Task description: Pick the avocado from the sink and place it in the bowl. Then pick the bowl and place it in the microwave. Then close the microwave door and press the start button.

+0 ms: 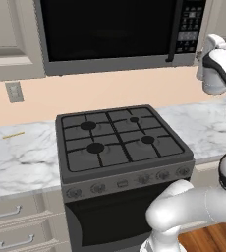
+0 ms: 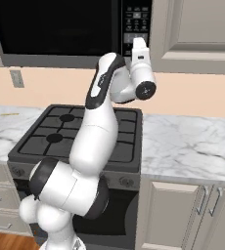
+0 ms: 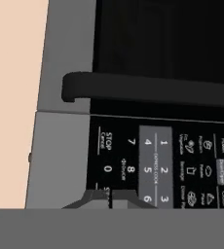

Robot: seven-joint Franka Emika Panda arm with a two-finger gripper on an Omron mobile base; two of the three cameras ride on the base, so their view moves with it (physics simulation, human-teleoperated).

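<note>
Microwave door (image 1: 107, 29) already closed; only the start button left. Gripper (image 3: 109, 198) shut tight, holding nothing, fingertips together just at the bottom of the keypad (image 3: 155, 168). Better to push straight and gently, without sliding onto STOP.

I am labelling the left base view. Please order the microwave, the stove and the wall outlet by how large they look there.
1. Stove: largest, though it is nearer the camera.
2. Microwave: next, but cut off by the top edge, so its full size is unsure.
3. Wall outlet: clearly the smallest.
</note>
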